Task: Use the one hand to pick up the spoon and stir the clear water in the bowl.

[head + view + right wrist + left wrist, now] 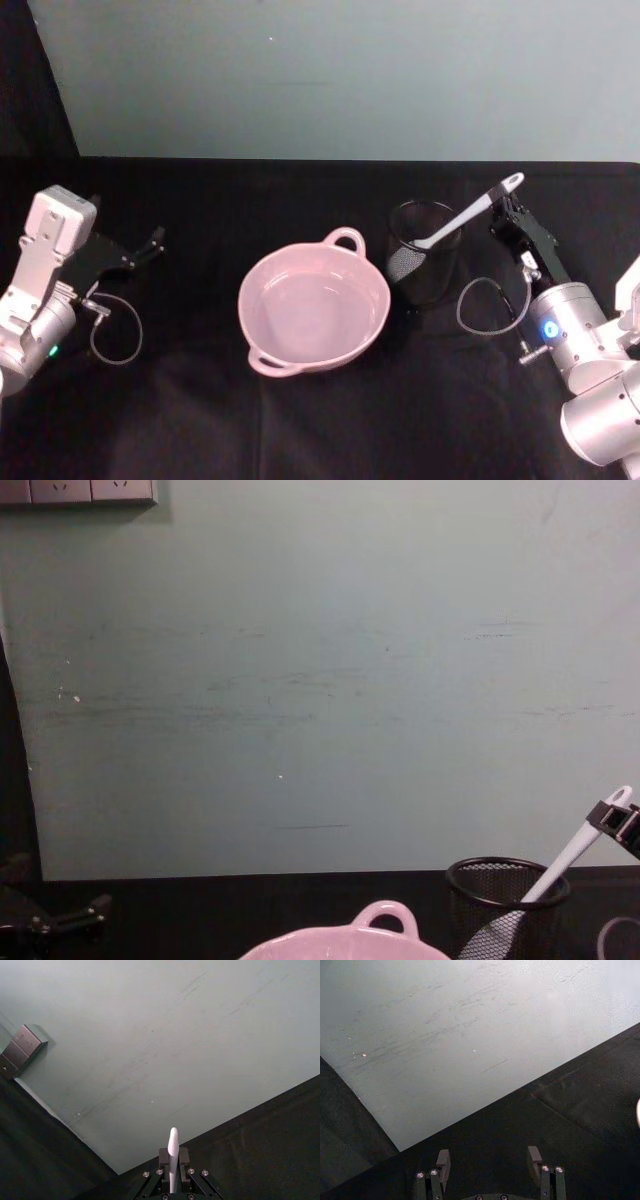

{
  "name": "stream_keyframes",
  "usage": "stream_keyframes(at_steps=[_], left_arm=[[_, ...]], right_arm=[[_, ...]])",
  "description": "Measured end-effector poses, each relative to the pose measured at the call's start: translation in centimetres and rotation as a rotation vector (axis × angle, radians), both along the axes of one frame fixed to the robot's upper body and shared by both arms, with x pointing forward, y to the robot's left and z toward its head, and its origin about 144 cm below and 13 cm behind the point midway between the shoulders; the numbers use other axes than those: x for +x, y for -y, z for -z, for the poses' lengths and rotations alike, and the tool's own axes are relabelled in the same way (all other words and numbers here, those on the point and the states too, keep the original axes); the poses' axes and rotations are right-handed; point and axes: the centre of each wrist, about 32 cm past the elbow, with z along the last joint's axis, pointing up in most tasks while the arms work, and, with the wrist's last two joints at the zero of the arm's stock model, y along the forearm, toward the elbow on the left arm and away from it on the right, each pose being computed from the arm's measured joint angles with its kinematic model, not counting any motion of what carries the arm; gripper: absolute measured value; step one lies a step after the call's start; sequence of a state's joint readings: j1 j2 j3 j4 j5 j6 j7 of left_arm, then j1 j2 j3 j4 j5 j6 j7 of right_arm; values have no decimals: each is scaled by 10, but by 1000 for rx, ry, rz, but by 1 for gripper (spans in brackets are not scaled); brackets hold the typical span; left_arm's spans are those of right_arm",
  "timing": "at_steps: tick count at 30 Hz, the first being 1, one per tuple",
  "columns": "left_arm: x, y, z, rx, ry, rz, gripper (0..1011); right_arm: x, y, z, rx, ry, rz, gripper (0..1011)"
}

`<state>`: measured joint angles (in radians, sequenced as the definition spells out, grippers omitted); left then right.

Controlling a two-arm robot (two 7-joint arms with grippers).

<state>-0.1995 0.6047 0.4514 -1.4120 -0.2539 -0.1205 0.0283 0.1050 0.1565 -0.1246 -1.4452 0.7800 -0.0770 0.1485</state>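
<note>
Nearest to the robot, the right arm's silver cylinder with its blue glowing ring (549,330) stands at the right side of the black table (180,420). From it the right gripper (508,208) reaches forward. Its two black fingers are pressed on the handle of the white plastic spoon (468,213), just below the small hole at the handle's tip. In the right wrist view the handle (173,1152) stands straight up between the fingers (they pinch it from both sides). A thin grey cable loop (480,310) lies beside this arm.

At the same depth on the left side, the left gripper (153,242) rests low near the table edge, well apart from everything else. The left wrist view shows its fingers (442,1160) spread and holding nothing.

Between the two arms the pale pink bowl (248,300) sits on the table, with one of its two small loop handles turned away from the robot. I cannot tell if water is in it.

Just to the right of the bowl and a little farther stands the black wire-mesh cup (428,285). The scoop end of the spoon is inside this cup, and the handle leans over its rim, tilted up toward the right. The chest view shows the same lean from the side (565,860).

Behind all is a pale green wall (320,680).
</note>
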Motion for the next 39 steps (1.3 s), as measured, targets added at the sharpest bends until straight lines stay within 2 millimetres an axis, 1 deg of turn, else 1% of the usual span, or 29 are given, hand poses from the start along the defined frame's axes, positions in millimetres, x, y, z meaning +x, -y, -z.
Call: stream_keyframes(at_steps=[6, 11, 14, 19, 20, 22, 23, 26, 30, 35, 39], left_arm=[[0, 0, 0, 0, 0, 0, 1011], [0, 0, 0, 0, 0, 0, 1011], [0, 0, 0, 0, 0, 0, 1011], [0, 0, 0, 0, 0, 0, 1011], [0, 0, 0, 0, 0, 0, 1011], [0, 0, 0, 0, 0, 0, 1011], [0, 0, 0, 0, 0, 0, 1011], [0, 0, 0, 0, 0, 0, 1011], [0, 0, 0, 0, 0, 0, 1011], [0, 0, 0, 0, 0, 0, 1011], [0, 0, 0, 0, 0, 0, 1011]], right_arm=[[-1, 0, 0, -6, 5, -1, 111], [-5, 3, -7, -49, 51, -17, 111], [-9, 5, -14, -72, 73, -30, 111], [-14, 13, -34, -134, 109, -61, 111], [-16, 16, -41, -157, 118, -75, 110], [-17, 20, -48, -181, 125, -89, 111], [-18, 23, -56, -209, 133, -105, 111], [-19, 28, -66, -247, 147, -127, 111], [-21, 36, -87, -330, 172, -169, 111], [-20, 39, -107, -411, 191, -208, 111], [-19, 40, -128, -488, 217, -237, 111]])
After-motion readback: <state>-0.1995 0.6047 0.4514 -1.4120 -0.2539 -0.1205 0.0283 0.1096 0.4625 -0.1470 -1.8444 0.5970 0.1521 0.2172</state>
